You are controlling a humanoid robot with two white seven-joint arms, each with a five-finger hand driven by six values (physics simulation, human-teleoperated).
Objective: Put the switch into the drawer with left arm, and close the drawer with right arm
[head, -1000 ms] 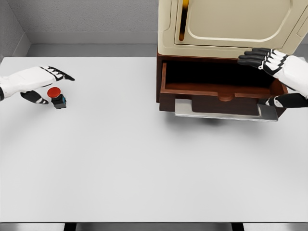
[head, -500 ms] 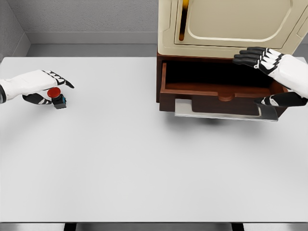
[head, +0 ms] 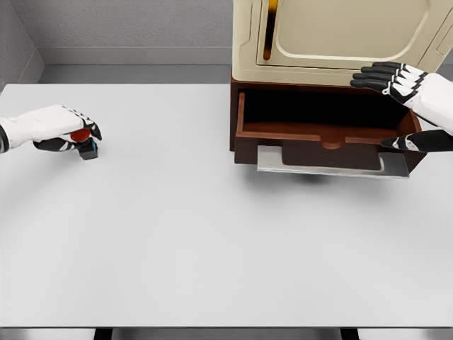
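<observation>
The white counter (head: 212,234) is carrying a cream cabinet (head: 340,39) whose brown drawer (head: 322,138) is standing open at the far right. The right robot hand (head: 414,106), fingers spread and empty, is hovering at the drawer's right end. At the far left, the left robot hand (head: 64,129) is curling around the red-capped switch (head: 85,142), which is sitting on the counter, well apart from the drawer.

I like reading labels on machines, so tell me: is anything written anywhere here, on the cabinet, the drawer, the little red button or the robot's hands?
None: no word, number, brand or sign can be read on the cream cabinet, the open drawer, the red-capped switch, the left hand, the right hand or the table.
</observation>
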